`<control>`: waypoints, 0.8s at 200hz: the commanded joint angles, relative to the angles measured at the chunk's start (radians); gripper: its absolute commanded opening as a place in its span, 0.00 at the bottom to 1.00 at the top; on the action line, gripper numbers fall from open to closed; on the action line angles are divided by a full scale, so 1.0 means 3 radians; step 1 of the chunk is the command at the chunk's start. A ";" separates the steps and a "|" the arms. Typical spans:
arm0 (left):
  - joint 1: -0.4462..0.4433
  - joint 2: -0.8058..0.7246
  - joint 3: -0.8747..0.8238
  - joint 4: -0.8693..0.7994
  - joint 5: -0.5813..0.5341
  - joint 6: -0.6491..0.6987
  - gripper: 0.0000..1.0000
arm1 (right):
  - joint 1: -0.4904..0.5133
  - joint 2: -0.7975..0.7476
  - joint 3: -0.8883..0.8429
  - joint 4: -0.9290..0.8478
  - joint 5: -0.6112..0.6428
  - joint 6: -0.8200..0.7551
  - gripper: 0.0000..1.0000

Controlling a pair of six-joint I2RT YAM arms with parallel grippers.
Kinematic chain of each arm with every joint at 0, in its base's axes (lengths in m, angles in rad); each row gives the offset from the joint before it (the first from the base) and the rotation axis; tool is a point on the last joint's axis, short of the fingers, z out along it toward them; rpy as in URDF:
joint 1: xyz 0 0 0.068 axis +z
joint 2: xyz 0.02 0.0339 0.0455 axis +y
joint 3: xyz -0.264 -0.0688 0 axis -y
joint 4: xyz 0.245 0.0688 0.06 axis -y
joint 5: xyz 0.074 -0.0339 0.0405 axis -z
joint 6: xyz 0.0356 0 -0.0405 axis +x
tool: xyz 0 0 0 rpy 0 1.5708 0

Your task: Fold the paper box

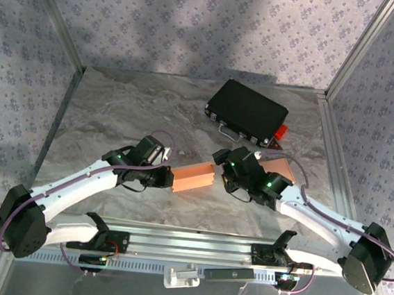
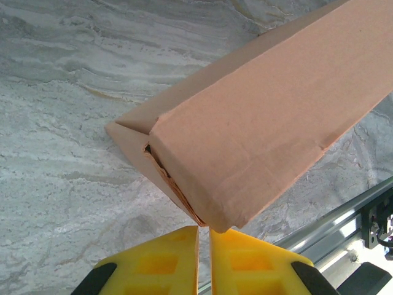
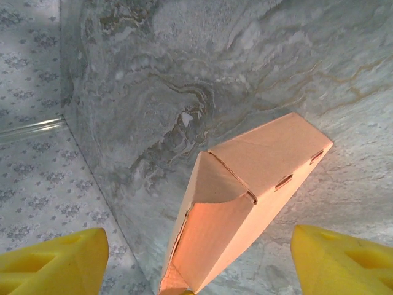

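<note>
Your grey marbled bench (image 1: 116, 112) is cut off by the frame rails at both sides. At its back right lies a black case (image 1: 248, 110), its near corner just clear of the right arm; what the red part (image 1: 280, 132) at its right end is, you can't make out.

The paper box (image 1: 192, 178), orange-brown cardboard, sits mid-bench between the two arms. In the left wrist view its far end runs out of frame. In the right wrist view its near end drops below the picture's edge. A cardboard piece (image 1: 281, 167) shows behind the right arm; you cannot tell whether it joins the box.

Your left gripper (image 2: 204, 246) is closed to a thin slit on the box's lower corner, pinching the cardboard there. Your right gripper (image 3: 199, 261) stands wide apart, the box's end still ahead of its fingers (image 3: 55, 261), touching neither.
</note>
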 commanded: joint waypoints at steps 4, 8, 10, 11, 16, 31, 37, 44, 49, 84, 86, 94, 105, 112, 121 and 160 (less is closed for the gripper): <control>-0.0028 -0.0043 0.0081 -0.0070 -0.0039 -0.0010 0.13 | -0.0074 0.0154 -0.0017 0.0240 -0.0336 -0.0036 0.77; -0.0027 -0.0043 0.0077 -0.0069 -0.0035 -0.0009 0.13 | -0.0078 0.0181 -0.0014 0.0250 -0.0361 -0.0047 0.76; -0.0025 -0.0043 0.0080 -0.0064 -0.0036 -0.0010 0.13 | -0.0078 0.0195 -0.0010 0.0259 -0.0371 -0.0051 0.76; -0.0026 -0.0043 0.0080 -0.0065 -0.0035 -0.0010 0.13 | -0.0081 0.0201 -0.0008 0.0262 -0.0381 -0.0053 0.76; -0.0023 -0.0043 0.0081 -0.0065 -0.0038 -0.0005 0.13 | -0.0088 0.0228 -0.0004 0.0274 -0.0415 -0.0071 0.75; -0.0027 -0.0043 0.0080 -0.0067 -0.0036 -0.0007 0.13 | -0.0094 0.0308 0.0003 0.0240 -0.0469 -0.0090 0.72; -0.0026 -0.0043 0.0085 -0.0069 -0.0039 -0.0006 0.13 | -0.0095 0.0332 -0.0008 0.0245 -0.0484 -0.0090 0.70; -0.0026 -0.0049 0.0083 -0.0070 -0.0041 -0.0003 0.13 | -0.0100 0.0357 -0.0029 0.0262 -0.0479 -0.0090 0.69; -0.0027 -0.0045 0.0082 -0.0069 -0.0040 -0.0005 0.13 | -0.0101 0.0373 -0.0046 0.0273 -0.0475 -0.0090 0.68; -0.0028 -0.0048 0.0086 -0.0070 -0.0040 -0.0002 0.13 | -0.0152 0.0456 -0.0129 0.0403 -0.0546 -0.0096 0.57; -0.0028 -0.0048 0.0082 -0.0068 -0.0040 0.0001 0.13 | -0.0154 0.0453 -0.0129 0.0404 -0.0543 -0.0100 0.57; -0.0025 -0.0043 0.0086 -0.0067 -0.0040 0.0003 0.13 | -0.0159 0.0455 -0.0130 0.0400 -0.0531 -0.0103 0.55; -0.0026 -0.0044 0.0091 -0.0066 -0.0037 0.0001 0.13 | -0.0160 0.0458 -0.0132 0.0395 -0.0517 -0.0110 0.53; -0.0023 -0.0043 0.0096 -0.0067 -0.0034 0.0005 0.13 | -0.0160 0.0462 -0.0139 0.0388 -0.0508 -0.0110 0.52; -0.0024 -0.0045 0.0094 -0.0067 -0.0030 0.0006 0.13 | -0.0160 0.0471 -0.0149 0.0398 -0.0508 -0.0107 0.50; -0.0024 -0.0226 0.0080 0.0001 -0.0024 -0.0075 0.26 | -0.0160 0.0513 -0.0157 0.0440 -0.0509 -0.0095 0.45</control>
